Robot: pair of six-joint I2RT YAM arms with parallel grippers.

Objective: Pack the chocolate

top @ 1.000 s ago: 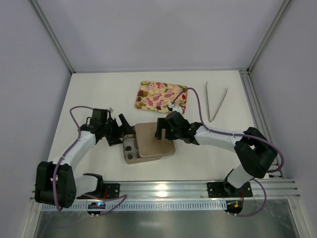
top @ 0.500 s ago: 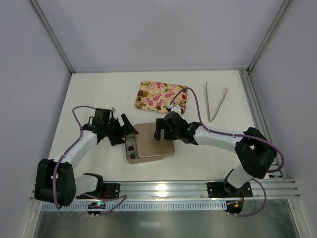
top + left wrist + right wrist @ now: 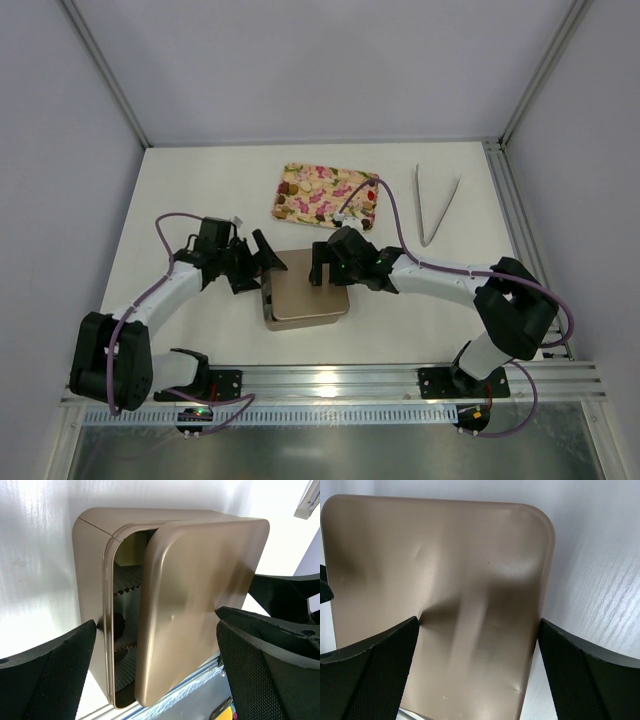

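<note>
A tan metal box (image 3: 268,312) sits near the front middle of the table, with its matching lid (image 3: 308,288) lying on top and shifted slightly right. In the left wrist view, a narrow gap between the box (image 3: 90,575) and the lid (image 3: 200,600) shows crinkled paper cups and one dark brown chocolate (image 3: 119,625). The other chocolates are hidden. My left gripper (image 3: 262,262) is open at the box's left far corner and holds nothing (image 3: 156,625). My right gripper (image 3: 320,264) is open over the lid's right edge, with one finger over the lid's top and the other at that edge.
A floral-print rectangular tray (image 3: 327,193) lies behind the box. Metal tongs (image 3: 437,205) lie at the back right. A metal rail (image 3: 330,380) runs along the near table edge.
The lid has slid left over the box, covering most of the opening and the chocolates. My left gripper has moved right toward the box. My right gripper has followed the lid left.
</note>
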